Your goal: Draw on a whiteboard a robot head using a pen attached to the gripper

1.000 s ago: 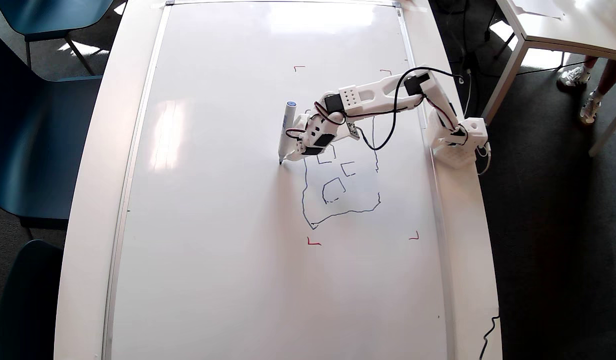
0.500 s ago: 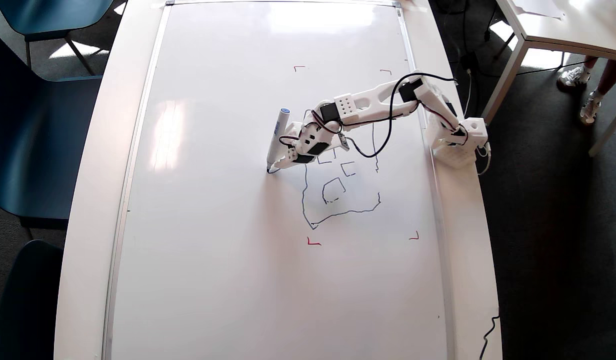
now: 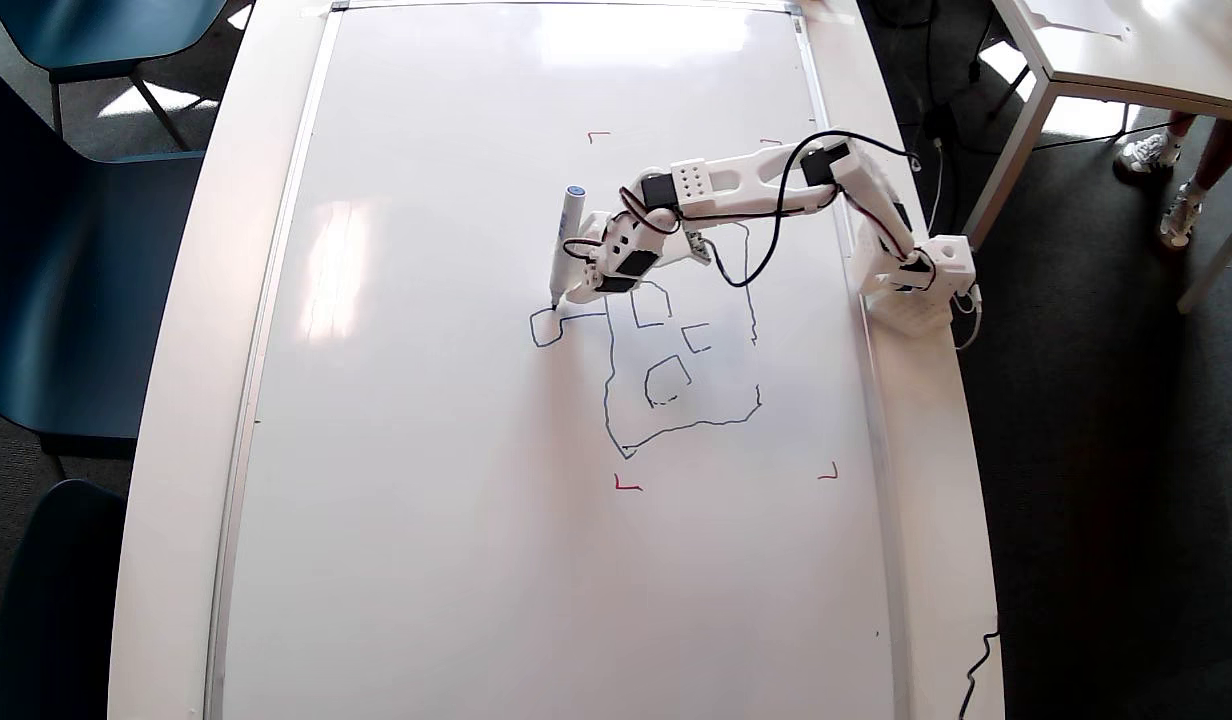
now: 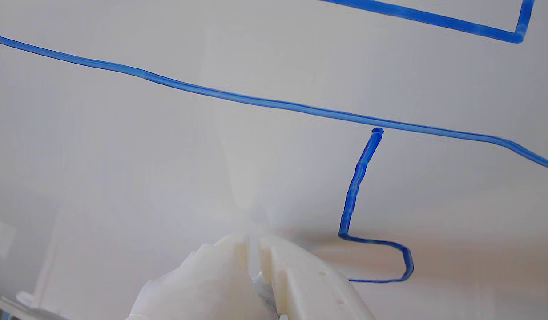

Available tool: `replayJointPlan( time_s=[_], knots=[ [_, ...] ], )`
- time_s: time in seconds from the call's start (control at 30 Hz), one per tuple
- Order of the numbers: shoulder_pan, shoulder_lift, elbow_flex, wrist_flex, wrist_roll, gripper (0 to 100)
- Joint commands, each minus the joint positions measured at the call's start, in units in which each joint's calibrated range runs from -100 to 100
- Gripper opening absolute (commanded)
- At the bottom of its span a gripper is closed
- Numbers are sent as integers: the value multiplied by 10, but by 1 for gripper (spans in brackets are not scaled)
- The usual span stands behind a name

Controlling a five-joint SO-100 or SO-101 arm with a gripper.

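A small white robot arm point(image 3: 766, 185) reaches leftward across the whiteboard point(image 3: 426, 450) in the overhead view, its base point(image 3: 916, 285) fixed at the board's right edge on a white worktop point(image 3: 176, 400). The gripper point(image 3: 579, 292) carries the pen point(image 3: 565, 245), blue cap up and dark tip down, the tip touching the board at the upper corner of a small box point(image 3: 546, 328) drawn left of the main outline. The robot head point(image 3: 681, 365), a wobbly dark-blue rectangle with small squares inside, lies near the board's centre-right, framed by red corner marks point(image 3: 626, 485). In the wrist view the fingers point(image 4: 296, 275) are pressed nearly together with only a thin slit between them; what they pinch cannot be told there, and the pen itself is out of that view. Blue lines point(image 4: 358, 186) cross the glossy surface ahead. Dark blue chairs point(image 3: 66, 260) stand to the left
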Motion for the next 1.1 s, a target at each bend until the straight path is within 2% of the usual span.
replayJointPlan(
  time_s=[0.0,0.17,0.3,0.73,0.97,1.07],
  knots=[
    [-1,-46,40,14,2,1],
    [-24,-71,68,10,-24,1],
    [-26,-73,55,8,-22,1],
    [1,-109,-60,14,-29,1],
    [3,-181,-59,13,-156,1],
    [3,-202,-58,12,-188,1]
  ],
)
